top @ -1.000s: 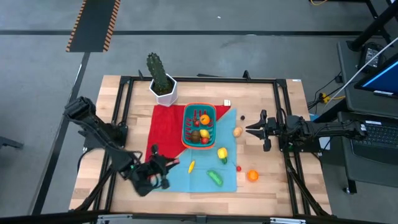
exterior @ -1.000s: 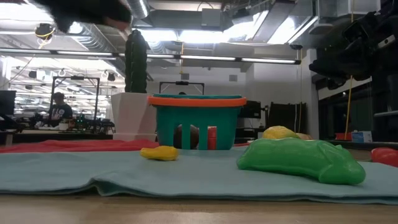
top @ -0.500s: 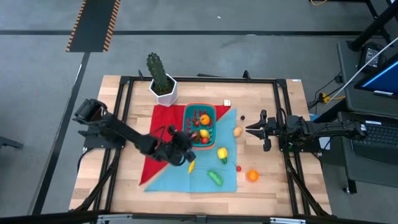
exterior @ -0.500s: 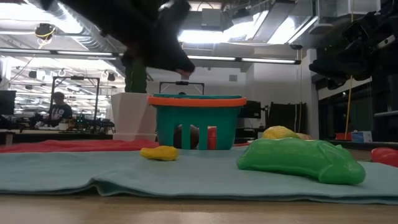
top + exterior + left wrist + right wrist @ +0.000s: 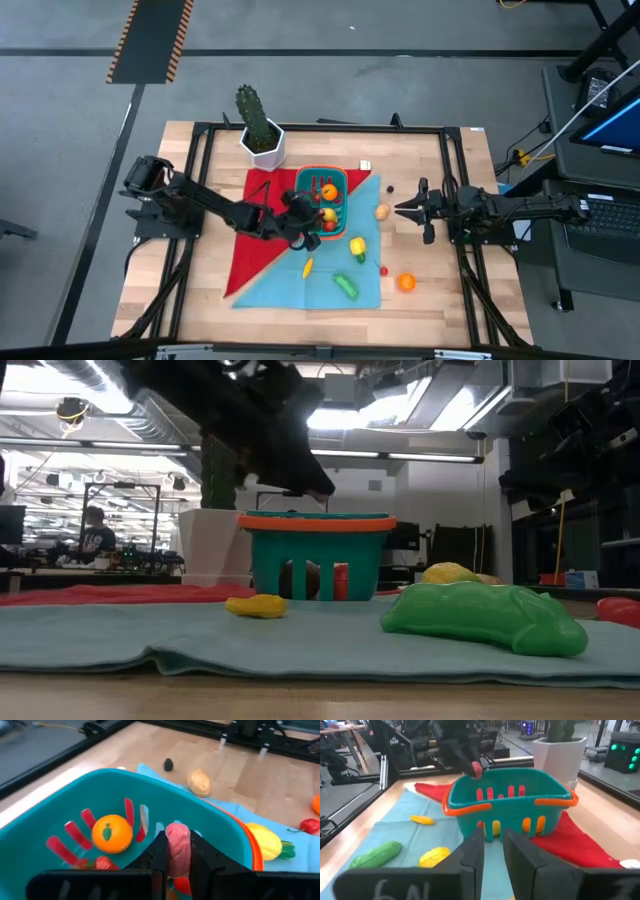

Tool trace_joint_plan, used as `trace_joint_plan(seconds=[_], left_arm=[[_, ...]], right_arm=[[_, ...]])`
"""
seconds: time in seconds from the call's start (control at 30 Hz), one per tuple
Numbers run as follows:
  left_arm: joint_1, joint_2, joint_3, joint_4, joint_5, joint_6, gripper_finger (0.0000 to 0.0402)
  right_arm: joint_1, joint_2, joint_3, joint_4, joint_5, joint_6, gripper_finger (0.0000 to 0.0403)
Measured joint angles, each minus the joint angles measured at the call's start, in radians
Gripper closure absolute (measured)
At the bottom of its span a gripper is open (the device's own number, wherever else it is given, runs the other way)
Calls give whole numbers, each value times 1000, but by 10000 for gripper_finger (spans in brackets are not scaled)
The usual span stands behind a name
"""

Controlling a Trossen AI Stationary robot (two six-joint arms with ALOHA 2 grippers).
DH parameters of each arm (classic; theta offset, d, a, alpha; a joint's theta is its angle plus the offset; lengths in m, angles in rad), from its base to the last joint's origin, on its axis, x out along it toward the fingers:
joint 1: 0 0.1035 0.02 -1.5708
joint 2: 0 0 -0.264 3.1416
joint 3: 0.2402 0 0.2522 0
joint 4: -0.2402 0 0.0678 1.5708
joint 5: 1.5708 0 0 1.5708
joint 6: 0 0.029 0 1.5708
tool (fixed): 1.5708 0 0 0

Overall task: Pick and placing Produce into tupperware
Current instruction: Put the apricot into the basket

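Left hand (image 5: 178,851) grips pink produce (image 5: 178,847), long axis upright.

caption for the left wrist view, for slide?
Left tool holds a pink piece over the teal container.

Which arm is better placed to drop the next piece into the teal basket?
Left: its gripper holds a small pink piece directly over the teal orange-rimmed plastic container. The right gripper waits beside it.

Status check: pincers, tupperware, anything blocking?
Left pincer shut on pink piece, over tupperware. Right pincer idle, nearly shut, empty. Nothing blocking.
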Motion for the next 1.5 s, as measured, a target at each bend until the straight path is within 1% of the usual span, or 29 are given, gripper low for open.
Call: trace_joint_plan(seconds=[0.13, 0.2, 0.37, 0.47, 0.6, 0.73, 0.87, 1.17, 1.5], left_arm=[[71, 0, 19, -12, 148, 40, 364], [99, 0, 40, -40, 195, 59, 364], [132, 0, 132, -264, 210, 82, 364], [138, -1, 178, -367, 221, 82, 364], [139, -1, 230, -472, 249, 84, 364], [151, -1, 258, -565, 275, 83, 364], [167, -2, 269, -589, 304, 84, 364], [209, -1, 270, -595, 324, 112, 364], [280, -1, 270, -600, 326, 135, 364]], right_arm=[[0, 0, 0, -6, 0, 4, 330], [0, 0, 0, -10, 0, 5, 330], [0, 0, 0, -24, 0, 6, 330], [0, 0, 0, -34, 0, 7, 330], [0, 0, 0, -33, 0, -7, 330], [0, 0, 0, -25, 0, -49, 330], [0, 0, 0, -16, 0, -50, 330], [0, 0, 0, -13, 8, -58, 330], [0, 0, 0, 41, 9, -172, 330]])
